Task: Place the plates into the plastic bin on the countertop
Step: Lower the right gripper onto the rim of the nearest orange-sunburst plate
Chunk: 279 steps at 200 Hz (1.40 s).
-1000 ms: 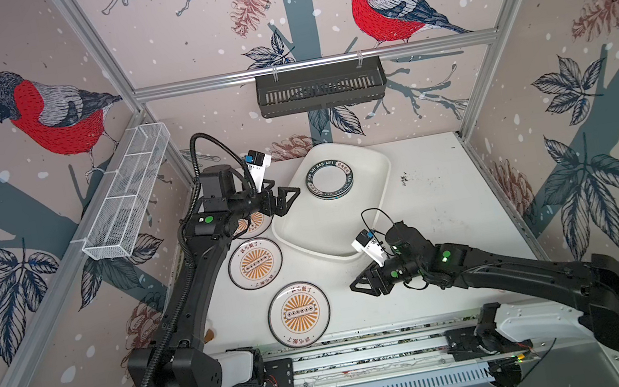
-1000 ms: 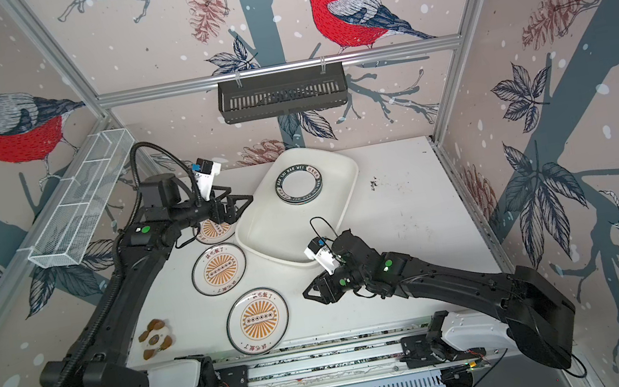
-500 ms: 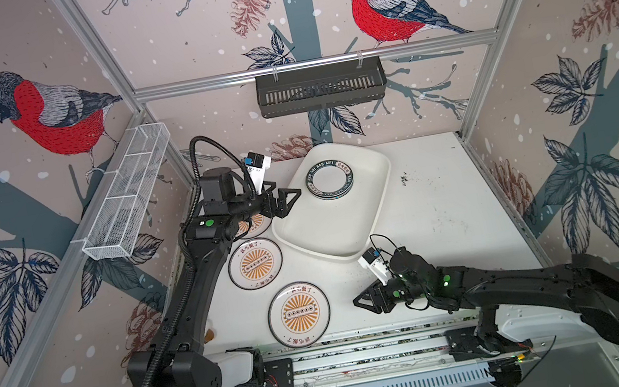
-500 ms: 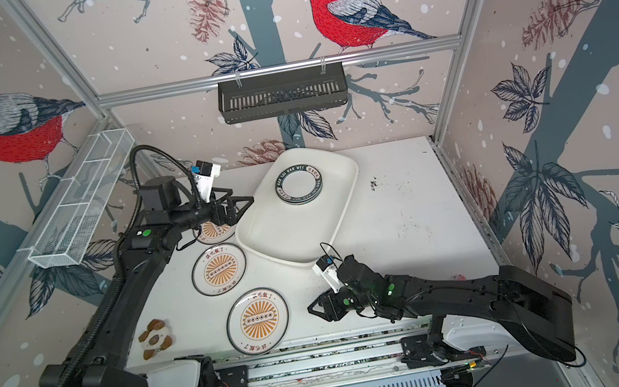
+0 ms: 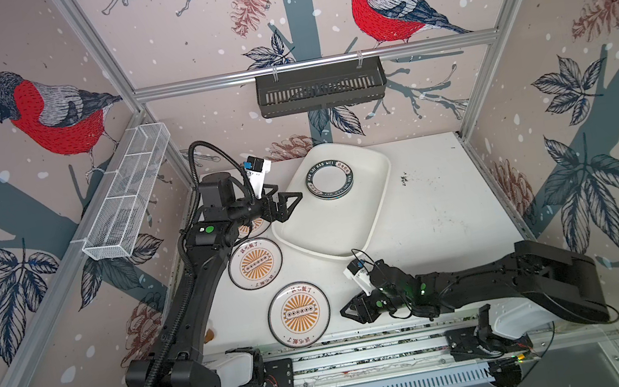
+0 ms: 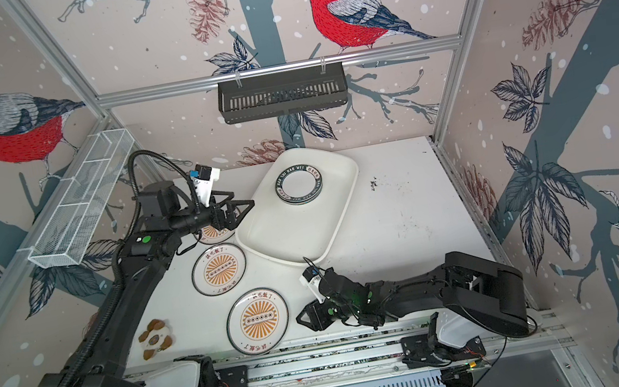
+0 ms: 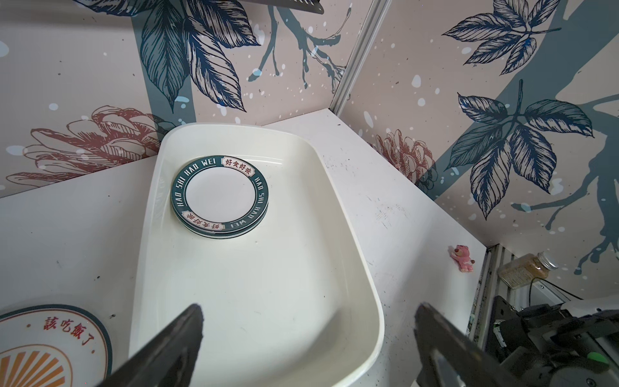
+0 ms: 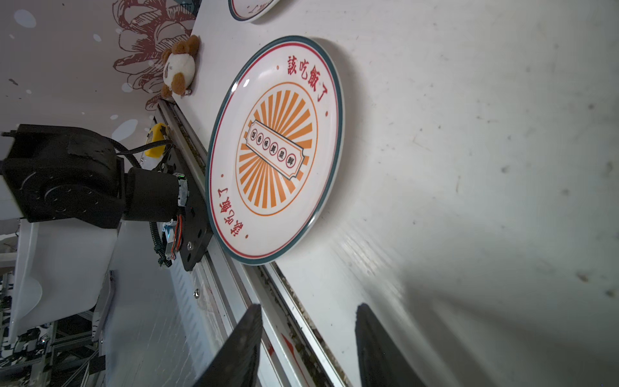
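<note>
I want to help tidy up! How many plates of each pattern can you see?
Orange sunburst plates: 3, on the countertop
Green-lettered plate: 1, topping a stack in the plastic bin
Hidden-pattern plates beneath: at least 1, only rims show
Total: at least 5

This was a robot test cell in a lab, not a home. An aluminium frame (image 5: 314, 63) boxed in a scuffed white countertop (image 5: 435, 200), and printed bird wallpaper (image 5: 47, 118) covered the walls. A left arm (image 5: 196, 288) and right arm (image 5: 482, 285) sat bolted to a rail (image 5: 366, 351) along the front edge.
</note>
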Available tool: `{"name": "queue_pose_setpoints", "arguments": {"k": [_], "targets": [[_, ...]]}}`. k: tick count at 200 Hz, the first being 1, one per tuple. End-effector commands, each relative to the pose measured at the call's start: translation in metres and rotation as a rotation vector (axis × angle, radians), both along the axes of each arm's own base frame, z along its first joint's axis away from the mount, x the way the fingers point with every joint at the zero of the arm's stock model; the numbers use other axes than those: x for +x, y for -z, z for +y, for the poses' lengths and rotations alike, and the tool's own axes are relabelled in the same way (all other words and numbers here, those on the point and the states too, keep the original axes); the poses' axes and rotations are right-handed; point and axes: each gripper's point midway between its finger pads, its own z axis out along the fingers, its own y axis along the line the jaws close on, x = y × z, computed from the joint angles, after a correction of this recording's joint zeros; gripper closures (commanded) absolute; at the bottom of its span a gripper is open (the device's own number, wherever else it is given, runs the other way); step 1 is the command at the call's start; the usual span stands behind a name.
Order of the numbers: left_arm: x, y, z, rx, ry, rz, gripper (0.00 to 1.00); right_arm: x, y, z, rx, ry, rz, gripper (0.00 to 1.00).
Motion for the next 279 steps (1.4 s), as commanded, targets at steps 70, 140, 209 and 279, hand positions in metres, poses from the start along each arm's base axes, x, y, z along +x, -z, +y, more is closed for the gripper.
{"name": "queue_pose_setpoints", "arguments": {"k": [70,140,209,279], "targets": [[-0.004,-0.016,-0.005,-0.047,0.033,-0.043,0.03,0.011,0.015,0.038,0.010,0.028,0.008,0.54],[-0.006,-0.018,-0.006,-0.061,0.041,-0.044,0.03,0.024,0.028,0.047,-0.029,0.055,0.029,0.56],[-0.007,-0.019,-0.007,-0.069,0.047,-0.045,0.03,0.037,0.036,0.053,-0.043,0.082,0.046,0.62],[-0.007,-0.019,-0.007,-0.078,0.051,-0.040,0.03,0.047,0.048,0.051,-0.106,0.116,0.043,0.69]]}}
